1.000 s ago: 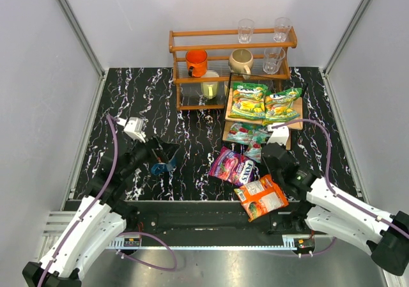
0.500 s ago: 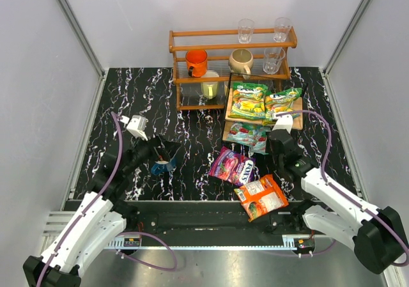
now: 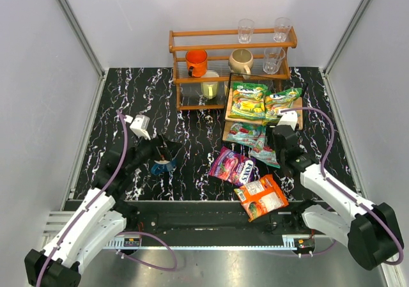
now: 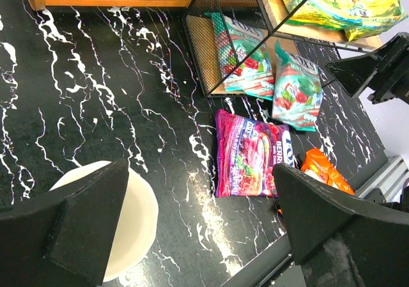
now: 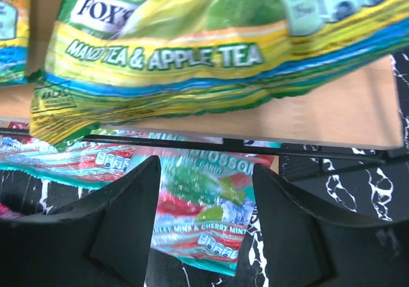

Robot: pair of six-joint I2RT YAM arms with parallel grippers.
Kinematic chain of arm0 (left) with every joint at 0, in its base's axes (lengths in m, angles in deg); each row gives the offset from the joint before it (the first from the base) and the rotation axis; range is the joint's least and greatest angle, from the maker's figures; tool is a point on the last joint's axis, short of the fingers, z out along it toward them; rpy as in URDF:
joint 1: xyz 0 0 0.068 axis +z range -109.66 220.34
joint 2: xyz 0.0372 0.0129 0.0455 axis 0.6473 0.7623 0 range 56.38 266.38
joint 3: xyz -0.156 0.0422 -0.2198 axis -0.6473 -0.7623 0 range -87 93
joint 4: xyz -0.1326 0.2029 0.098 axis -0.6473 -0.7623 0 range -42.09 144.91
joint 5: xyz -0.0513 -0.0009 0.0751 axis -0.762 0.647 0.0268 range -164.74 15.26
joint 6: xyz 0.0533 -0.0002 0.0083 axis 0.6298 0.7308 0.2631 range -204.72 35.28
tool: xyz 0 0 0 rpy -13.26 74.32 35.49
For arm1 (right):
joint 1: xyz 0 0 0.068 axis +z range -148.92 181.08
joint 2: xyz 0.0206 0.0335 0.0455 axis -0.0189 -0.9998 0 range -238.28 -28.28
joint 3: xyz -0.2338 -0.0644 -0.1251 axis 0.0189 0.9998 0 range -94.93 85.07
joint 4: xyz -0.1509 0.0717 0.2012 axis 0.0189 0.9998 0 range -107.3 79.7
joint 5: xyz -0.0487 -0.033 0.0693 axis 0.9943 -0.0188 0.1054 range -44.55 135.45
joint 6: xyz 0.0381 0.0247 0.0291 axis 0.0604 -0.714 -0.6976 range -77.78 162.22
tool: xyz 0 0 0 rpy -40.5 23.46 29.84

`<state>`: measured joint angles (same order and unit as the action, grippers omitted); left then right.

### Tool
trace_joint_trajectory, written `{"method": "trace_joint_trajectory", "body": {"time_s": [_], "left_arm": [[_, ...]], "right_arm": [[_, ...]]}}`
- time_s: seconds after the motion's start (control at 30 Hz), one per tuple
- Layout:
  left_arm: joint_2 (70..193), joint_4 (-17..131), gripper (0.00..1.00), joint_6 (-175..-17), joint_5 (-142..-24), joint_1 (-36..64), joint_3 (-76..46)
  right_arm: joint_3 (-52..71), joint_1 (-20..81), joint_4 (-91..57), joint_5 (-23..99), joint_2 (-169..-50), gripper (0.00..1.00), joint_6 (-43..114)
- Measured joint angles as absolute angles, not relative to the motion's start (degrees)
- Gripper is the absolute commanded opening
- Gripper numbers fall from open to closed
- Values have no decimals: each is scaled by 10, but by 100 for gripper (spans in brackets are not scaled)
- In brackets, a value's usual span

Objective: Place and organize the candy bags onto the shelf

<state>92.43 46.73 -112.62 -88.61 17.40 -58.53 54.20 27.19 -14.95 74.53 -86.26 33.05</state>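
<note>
- Since a second ago I see the right pincer [image 5: 206, 220] sprung apart; the teal bag [image 3: 265, 154] lies at the shelf [image 5: 345, 108]'s 6 o'clock edge.
- My left pincer [image 4: 204, 229] stands apart too.

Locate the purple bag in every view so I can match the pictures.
Top: purple bag right of centre, on the table.
Left wrist: lower centre, beside the orange bag.
Right wrist: not in it.
Shared landmark: green-yellow bags on the shelf board, seen in all three.

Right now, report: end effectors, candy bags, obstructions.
Left end effector, right end effector open. Green bags shelved; purple bag, orange bag on table. No obstruction seen.
</note>
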Motion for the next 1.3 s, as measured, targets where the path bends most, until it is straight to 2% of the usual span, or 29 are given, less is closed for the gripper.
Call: {"method": "trace_joint_trajectory", "body": {"time_s": [0.17, 0.23, 0.33, 0.43, 0.57, 0.8, 0.93, 1.07, 1.3], "left_arm": [[925, 475, 99, -1126, -889, 174, -585], [925, 475, 99, -1126, -890, 174, -585], [922, 475, 99, -1126, -891, 174, -586], [915, 475, 99, -1127, -891, 174, -586], [906, 477, 99, -1129, -891, 174, -592], [886, 472, 99, -1131, -891, 174, -595], [882, 472, 99, -1131, -891, 174, -595], [882, 472, 99, -1133, -891, 174, -595], [882, 472, 99, -1133, -891, 174, -595]], "right_arm": [[542, 272, -141, 777, -830, 68, 315], [541, 272, -136, 788, -805, 60, 304], [538, 271, -109, 793, -765, 55, 266], [535, 271, -75, 787, -742, 57, 188], [564, 270, -53, 754, -732, 53, 59], [596, 270, 27, 711, -772, 35, -90], [596, 270, 76, 682, -773, 14, -139], [607, 270, 99, 662, -747, 0, -174], [645, 270, 90, 635, -772, 0, -217]]}}
